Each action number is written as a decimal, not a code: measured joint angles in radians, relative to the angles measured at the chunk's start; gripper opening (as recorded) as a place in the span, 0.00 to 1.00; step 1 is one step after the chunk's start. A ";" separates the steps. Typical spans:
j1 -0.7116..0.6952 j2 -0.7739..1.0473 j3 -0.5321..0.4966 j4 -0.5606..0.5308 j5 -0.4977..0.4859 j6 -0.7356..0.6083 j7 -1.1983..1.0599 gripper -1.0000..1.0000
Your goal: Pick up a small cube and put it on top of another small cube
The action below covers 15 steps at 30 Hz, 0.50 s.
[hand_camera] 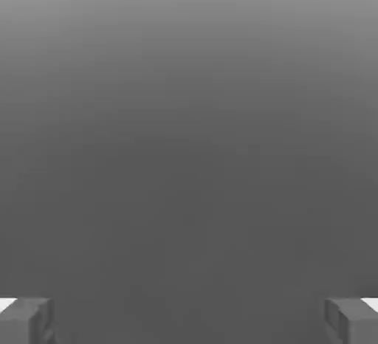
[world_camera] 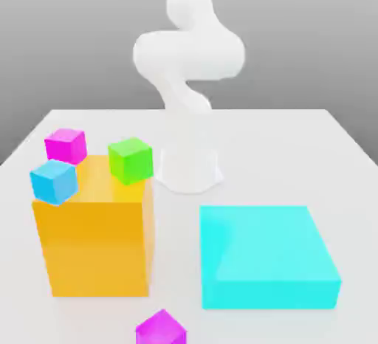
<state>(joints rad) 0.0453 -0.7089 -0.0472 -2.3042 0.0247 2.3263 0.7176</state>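
I see a white robot arm (world_camera: 190, 62), which rises from its round white base (world_camera: 190, 173) at the far part of a pale, smooth tabletop (world_camera: 258, 158). In the hand view, the two grey fingers of the end effector (hand_camera: 189, 322) stand wide apart, and there is nothing between them. So the end effector is open and it holds no object.

The small glossy magenta-purple cube (world_camera: 161, 329) is in front, at the near edge of the exterior view, where its lower part is cut off. It is turned so that one corner points away from the near edge. It is apart from the two big blocks.

Behind it, toward the exterior view's left, stands a tall orange block (world_camera: 96, 246). Around the top of this block I see three small cubes: a pinker magenta cube (world_camera: 65, 146), a light blue cube (world_camera: 54, 182) and a bright green cube (world_camera: 131, 161). The blue one is nearest to me and covers a little of the pinker one. The green one is on the side of the exterior view's right. Toward the exterior view's right lies a low, wide cyan block (world_camera: 262, 250), with a flat top.
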 joint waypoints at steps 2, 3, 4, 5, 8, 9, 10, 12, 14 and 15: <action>0.035 0.077 -0.038 -0.004 0.024 0.022 -0.072 0.50; 0.052 0.114 -0.056 -0.005 0.036 0.033 -0.107 0.50; 0.067 0.151 -0.073 -0.007 0.048 0.044 -0.142 0.50; 0.082 0.187 -0.089 -0.009 0.062 0.054 -0.177 0.50; 0.118 0.297 -0.131 -0.013 0.104 0.085 -0.285 0.50; 0.129 0.333 -0.143 -0.015 0.119 0.095 -0.321 0.50; 0.138 0.370 -0.155 -0.016 0.133 0.105 -0.357 0.50; 0.154 0.443 -0.174 -0.020 0.162 0.125 -0.428 0.50; 0.164 0.517 -0.187 -0.023 0.189 0.145 -0.499 0.50; 0.168 0.553 -0.191 -0.024 0.201 0.156 -0.533 0.50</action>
<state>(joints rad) 0.2132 -0.1559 -0.2386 -2.3284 0.2257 2.4821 0.1843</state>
